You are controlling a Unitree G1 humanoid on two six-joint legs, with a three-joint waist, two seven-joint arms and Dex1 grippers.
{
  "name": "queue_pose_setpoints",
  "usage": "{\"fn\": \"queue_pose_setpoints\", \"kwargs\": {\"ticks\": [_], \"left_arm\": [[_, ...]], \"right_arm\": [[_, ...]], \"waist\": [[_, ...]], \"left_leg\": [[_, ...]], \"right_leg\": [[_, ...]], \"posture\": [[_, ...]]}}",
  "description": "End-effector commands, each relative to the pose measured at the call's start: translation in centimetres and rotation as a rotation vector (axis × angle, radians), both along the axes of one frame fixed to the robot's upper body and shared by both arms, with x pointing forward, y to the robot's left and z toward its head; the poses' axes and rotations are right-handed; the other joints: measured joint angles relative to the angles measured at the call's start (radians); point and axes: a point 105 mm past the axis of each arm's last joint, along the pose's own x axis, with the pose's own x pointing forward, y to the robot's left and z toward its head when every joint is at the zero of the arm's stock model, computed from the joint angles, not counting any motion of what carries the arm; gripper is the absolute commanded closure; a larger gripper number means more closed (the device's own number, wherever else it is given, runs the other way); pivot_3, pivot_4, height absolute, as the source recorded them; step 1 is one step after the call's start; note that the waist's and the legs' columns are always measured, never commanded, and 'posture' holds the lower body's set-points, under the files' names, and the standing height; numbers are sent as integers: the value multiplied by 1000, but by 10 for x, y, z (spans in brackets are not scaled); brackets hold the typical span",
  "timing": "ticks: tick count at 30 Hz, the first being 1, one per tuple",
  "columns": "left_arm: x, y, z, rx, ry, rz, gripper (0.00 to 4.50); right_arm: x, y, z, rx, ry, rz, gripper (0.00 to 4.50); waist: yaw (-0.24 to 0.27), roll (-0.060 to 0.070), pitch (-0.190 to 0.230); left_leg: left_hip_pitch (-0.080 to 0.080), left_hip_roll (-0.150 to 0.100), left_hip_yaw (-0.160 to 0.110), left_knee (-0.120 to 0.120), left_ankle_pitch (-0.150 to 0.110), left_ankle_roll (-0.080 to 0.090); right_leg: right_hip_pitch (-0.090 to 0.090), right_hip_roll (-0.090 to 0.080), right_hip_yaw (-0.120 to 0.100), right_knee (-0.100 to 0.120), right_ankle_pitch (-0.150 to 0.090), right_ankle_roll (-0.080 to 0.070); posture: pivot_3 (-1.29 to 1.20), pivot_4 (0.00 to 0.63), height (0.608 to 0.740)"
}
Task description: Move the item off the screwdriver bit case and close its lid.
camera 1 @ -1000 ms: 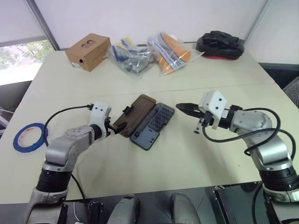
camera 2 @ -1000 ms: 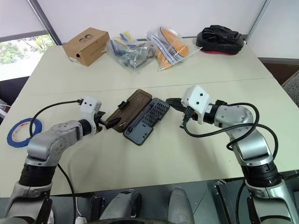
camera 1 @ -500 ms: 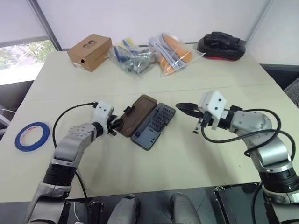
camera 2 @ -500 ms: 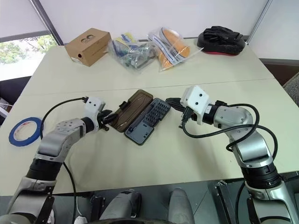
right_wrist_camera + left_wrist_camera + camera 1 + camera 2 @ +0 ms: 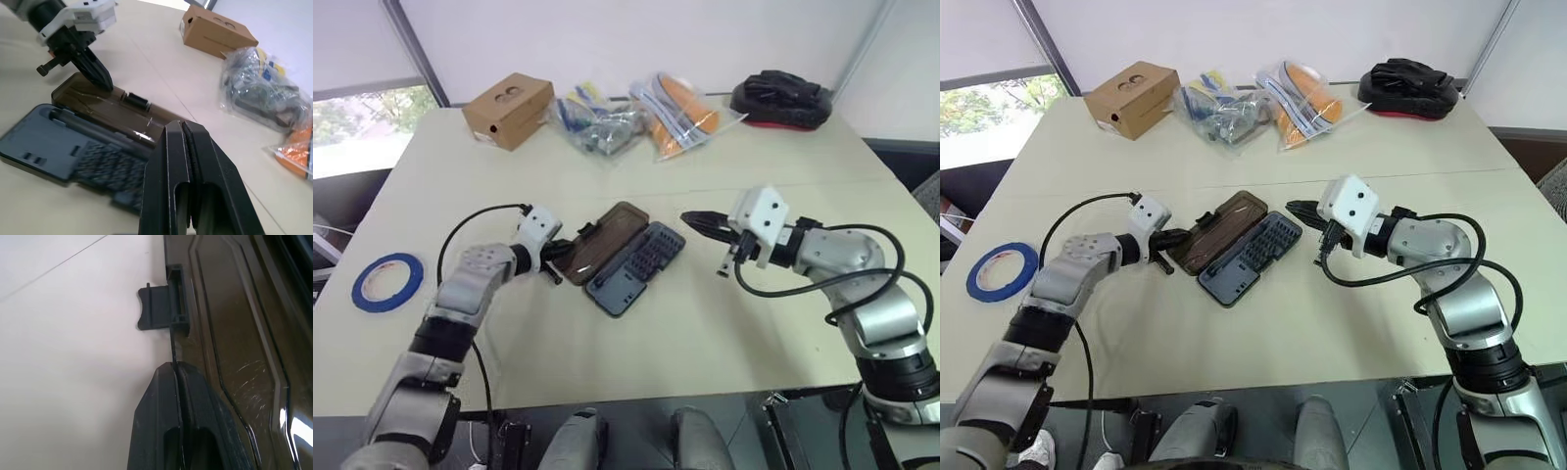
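Observation:
The screwdriver bit case lies open mid-table, its dark grey tray with rows of bits beside the smoky-brown lid, which lies flat. Nothing rests on the case, and I cannot tell which thing on the table is the item. My left gripper is at the lid's outer long edge, close to the black catch. In the left wrist view its fingers are shut with the lid's thin rim running in between them. My right gripper hovers shut and empty just right of the tray.
Along the far edge lie a brown cardboard box, clear bags of parts, an orange-filled bag and a black pad. A blue tape roll lies at the left.
My left gripper has gone from open to shut, rolled its wrist and edged in onto the lid's rim. The right arm has kept still.

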Motion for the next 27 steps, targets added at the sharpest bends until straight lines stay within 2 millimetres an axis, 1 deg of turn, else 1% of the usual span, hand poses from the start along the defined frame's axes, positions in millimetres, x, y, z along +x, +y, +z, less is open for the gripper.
{"fn": "queue_pose_setpoints", "kwargs": {"ticks": [1,2,4,7,9,11,18,23,27], "left_arm": [[-3,-3,-15,138,18,-224,4481],[0,-2,-16,165,7,-237,4481],[8,-6,-12,188,-12,-281,4481],[17,-22,-4,177,-60,-332,4481],[19,-34,-1,190,-86,-372,4481],[19,-47,0,165,-92,-413,4481],[9,-78,-2,135,-98,-553,4481],[7,-88,1,141,-126,-601,4481],[8,-90,2,179,-144,-616,4481]], "right_arm": [[-3,3,16,10,-62,11,4500],[-2,2,16,10,-62,11,4500],[-3,2,17,11,-67,6,4500],[-3,1,19,10,-70,2,4500],[-4,0,19,8,-70,-2,4500],[-4,0,19,5,-70,-5,4500],[-5,-1,21,-2,-70,-7,4500],[-5,-1,22,-3,-69,-6,4500],[-5,-1,22,-4,-67,-4,4500]], "waist": [[0,0,0],[0,0,0],[1,0,0],[4,-1,0],[6,-1,1],[6,-1,1],[3,-1,1],[0,-1,1],[0,-1,1]], "left_leg": [[-1,0,0,0,0,0],[-1,0,0,1,0,1],[-2,-1,0,1,-1,2],[-3,-3,1,3,-1,2],[-4,-3,0,4,-1,3],[-4,-4,0,5,-2,3],[-7,-7,-2,7,-3,5],[-7,-7,-2,7,-3,5],[-7,-7,-2,7,-3,5]], "right_leg": [[0,0,-1,-1,0,0],[0,0,-1,-2,0,0],[0,-1,-1,-3,0,0],[1,-1,-2,-3,0,0],[2,-1,-3,-3,1,2],[2,-2,-3,-4,1,3],[2,-3,-3,-4,2,4],[2,-3,-3,-4,2,5],[2,-3,-3,-4,2,5]], "posture": [[0,150,740],[0,150,740],[0,150,740],[0,150,740],[0,150,740],[0,150,740],[0,150,740],[0,150,740],[0,150,740]]}}
